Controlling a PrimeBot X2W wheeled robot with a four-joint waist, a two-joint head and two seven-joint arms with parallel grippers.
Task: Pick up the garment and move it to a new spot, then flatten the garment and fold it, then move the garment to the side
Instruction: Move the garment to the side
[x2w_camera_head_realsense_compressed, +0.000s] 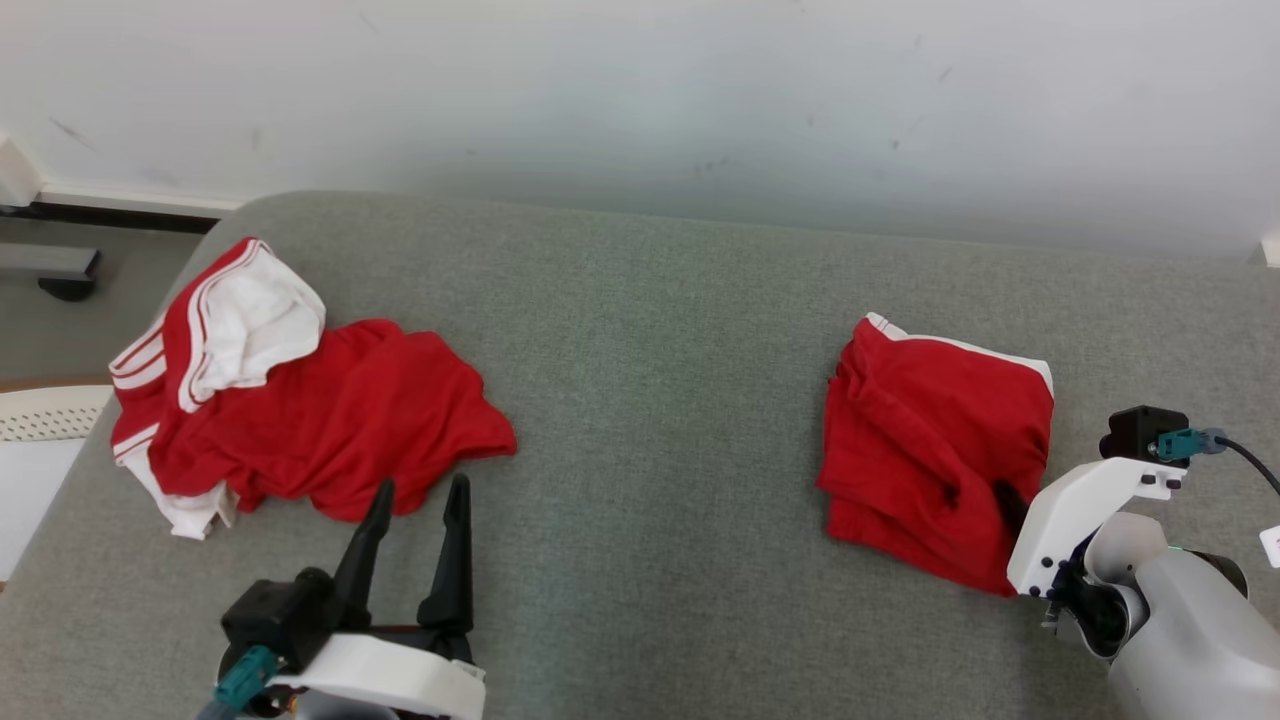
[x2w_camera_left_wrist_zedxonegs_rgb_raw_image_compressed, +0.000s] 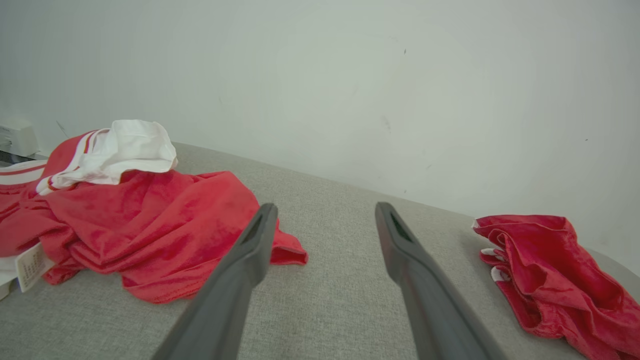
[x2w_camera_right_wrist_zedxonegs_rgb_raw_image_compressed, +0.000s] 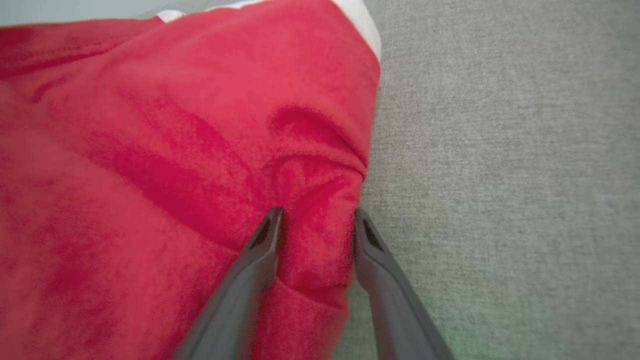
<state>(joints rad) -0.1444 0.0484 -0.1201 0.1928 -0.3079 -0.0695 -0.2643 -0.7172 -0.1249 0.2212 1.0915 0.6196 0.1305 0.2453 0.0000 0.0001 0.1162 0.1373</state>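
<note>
Folded garment (x2w_camera_head_realsense_compressed: 935, 440): red with a white edge, lying on the grey padded surface (x2w_camera_head_realsense_compressed: 650, 330). Its near edge is directly at the tips of the right gripper (x2w_camera_right_wrist_zedxonegs_rgb_raw_image_compressed: 316, 220).

Right gripper: jaws partly closed, one finger either side of a raised ridge of red cloth at the garment's edge. Both tips touch fabric. Cannot tell whether the pinch is firm. Bare grey surface lies just beyond its outer finger.

Left gripper (x2w_camera_head_realsense_compressed: 420, 495): jaws wide apart, nothing between them, hovering over the surface. A crumpled red-and-white garment (x2w_camera_head_realsense_compressed: 330, 420) lies just ahead of its tips and to its outer side, well apart from the folded one.
</note>
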